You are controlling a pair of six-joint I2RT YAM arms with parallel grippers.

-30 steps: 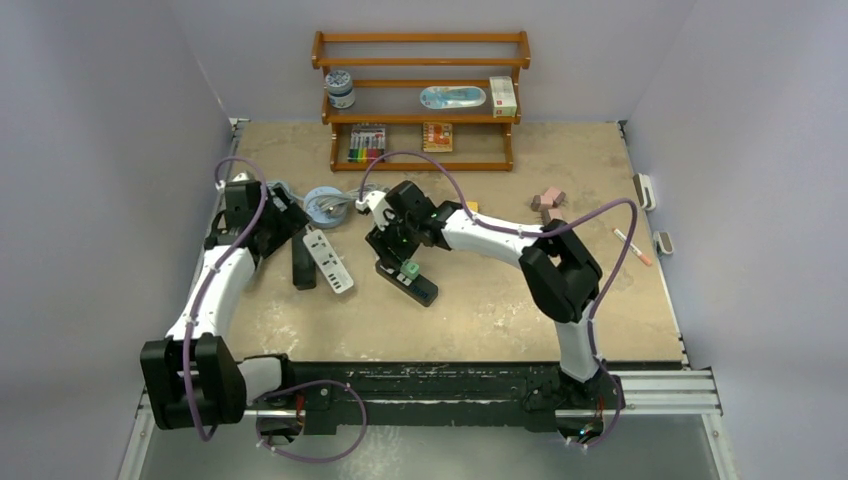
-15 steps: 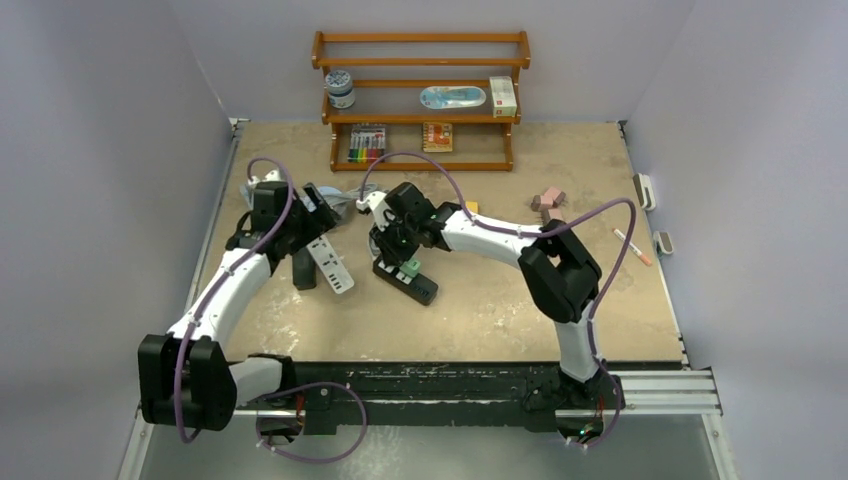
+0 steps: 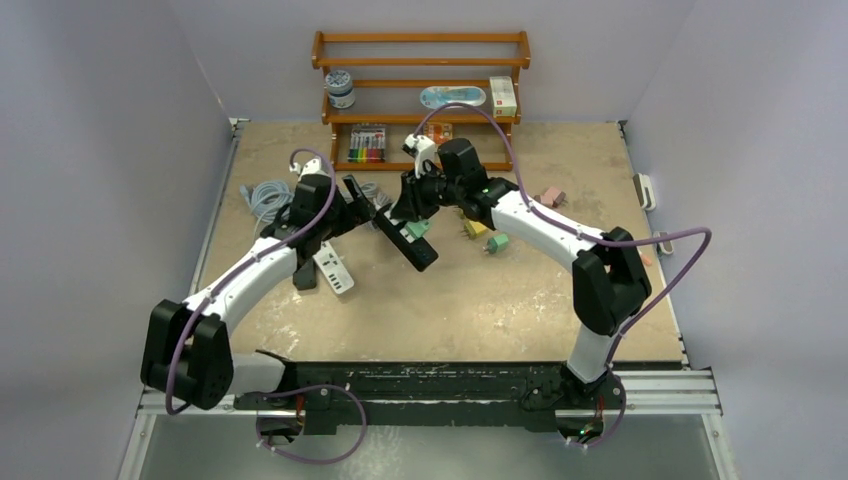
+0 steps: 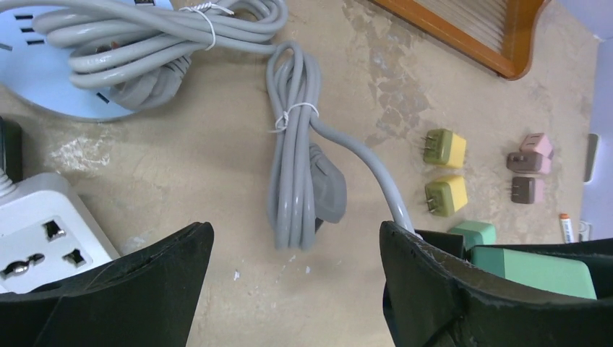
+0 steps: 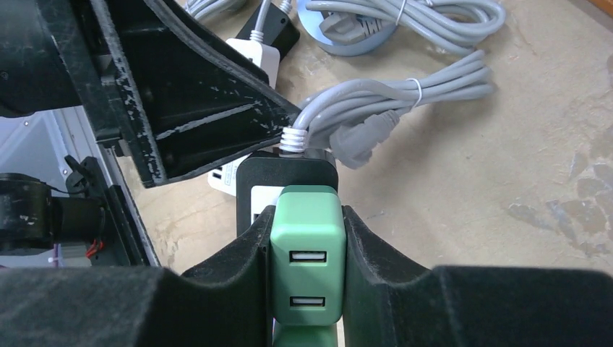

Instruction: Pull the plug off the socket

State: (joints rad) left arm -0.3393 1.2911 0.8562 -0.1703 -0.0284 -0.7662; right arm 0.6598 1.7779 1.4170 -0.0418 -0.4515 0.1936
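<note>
My right gripper (image 3: 417,222) is shut on a green USB plug (image 3: 416,229); in the right wrist view the plug (image 5: 307,275) sits tight between my fingers (image 5: 307,215). The plug is seated in a black power strip (image 3: 408,243), which hangs tilted above the table and also shows in the right wrist view (image 5: 288,173). My left gripper (image 3: 360,207) is open beside the strip's upper end. In the left wrist view its jaws (image 4: 296,289) stand wide apart, with the strip and green plug (image 4: 538,269) just outside its right finger (image 4: 448,289).
A white power strip (image 3: 331,267) lies under the left arm. Grey bundled cables (image 4: 296,166) and a round socket (image 4: 50,94) lie behind. Loose yellow (image 4: 445,148), green (image 3: 497,243) and brown (image 4: 526,189) plugs lie to the right. A wooden shelf (image 3: 420,118) stands at the back.
My right gripper has carried the green plug and the black strip up and toward the back. My left arm has swung right, from the white strip to the black strip's end.
</note>
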